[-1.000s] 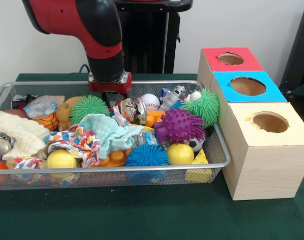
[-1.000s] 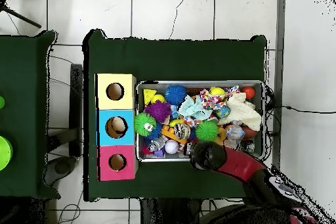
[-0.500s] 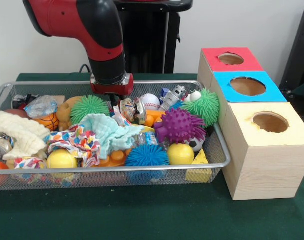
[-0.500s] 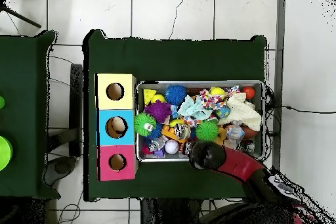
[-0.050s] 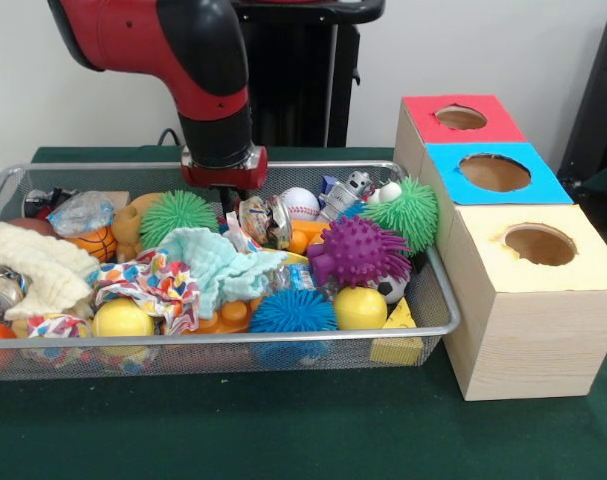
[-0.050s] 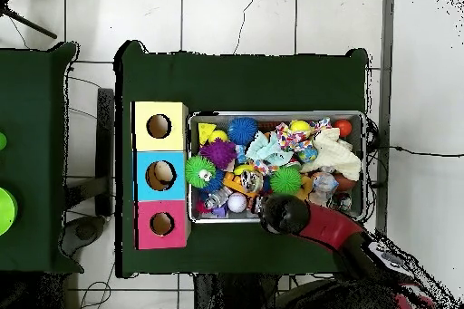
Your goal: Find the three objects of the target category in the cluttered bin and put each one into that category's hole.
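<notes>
Bin (image 5: 438, 290): a wire mesh tray on the green table, heaped full. If I press down hard into the pile, things may shift or spill over the rim.
Boxes (image 5: 528, 290): three in a row just beside the bin, each with a round hole in a yellow, blue (image 5: 495, 172) or red top. The sentence I was given does not name the target category, so my worst risk is taking the wrong kind of thing or feeding the wrong hole.
My arm (image 5: 198, 70): it comes down over the back of the bin and blocks the overhead view of what lies beneath it.
Teal cloth (image 5: 218, 262): draped over the middle, next to a patterned cloth (image 5: 158, 285). Either could snag and drag neighbours out with it.
Spiky balls: purple (image 5: 358, 250), green (image 5: 408, 210), a second green (image 5: 176, 213) and blue (image 5: 291, 312). They are soft and bristly, and I judge they may slip or squash unevenly.
Shiny wrapped item (image 5: 263, 220): it lies just beside my tip and looks crinkly, so likely slippery.
My gripper (image 5: 226, 195): low at the pile's back; whether my jaws are wide, narrow or holding anything, I cannot tell, since the clutter hides them.
</notes>
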Motion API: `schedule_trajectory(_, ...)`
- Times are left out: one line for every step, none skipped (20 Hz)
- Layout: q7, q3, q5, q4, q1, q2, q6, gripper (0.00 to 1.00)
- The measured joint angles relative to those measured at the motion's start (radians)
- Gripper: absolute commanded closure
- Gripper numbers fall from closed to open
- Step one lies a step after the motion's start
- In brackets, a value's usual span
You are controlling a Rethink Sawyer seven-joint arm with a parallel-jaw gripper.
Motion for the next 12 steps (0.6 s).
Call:
schedule_trajectory(0.000, -0.004, 0.000, 0.001, 0.008, -0.004, 0.000, 1.00)
schedule_trajectory(0.000, -0.011, 0.000, 0.003, 0.023, -0.014, 0.002, 1.00)
schedule_trajectory(0.000, -0.014, 0.000, 0.004, 0.031, -0.020, 0.005, 1.00)
schedule_trajectory(0.000, -0.019, 0.000, 0.005, 0.047, -0.033, 0.014, 1.00)
schedule_trajectory(0.000, -0.021, -0.001, 0.005, 0.056, -0.041, 0.021, 1.00)
schedule_trajectory(0.000, -0.024, -0.001, 0.005, 0.067, -0.052, 0.032, 1.00)
schedule_trajectory(0.000, -0.028, -0.001, 0.005, 0.095, -0.080, 0.066, 1.00)
schedule_trajectory(0.000, -0.029, -0.001, 0.005, 0.105, -0.091, 0.081, 1.00)
schedule_trajectory(0.000, -0.030, -0.001, 0.005, 0.109, -0.097, 0.088, 1.00)
schedule_trajectory(0.000, -0.030, -0.001, 0.005, 0.127, -0.125, 0.128, 1.00)
schedule_trajectory(0.000, -0.030, -0.001, 0.005, 0.131, -0.133, 0.141, 1.00)
schedule_trajectory(0.000, -0.030, -0.001, 0.005, 0.134, -0.141, 0.150, 1.00)
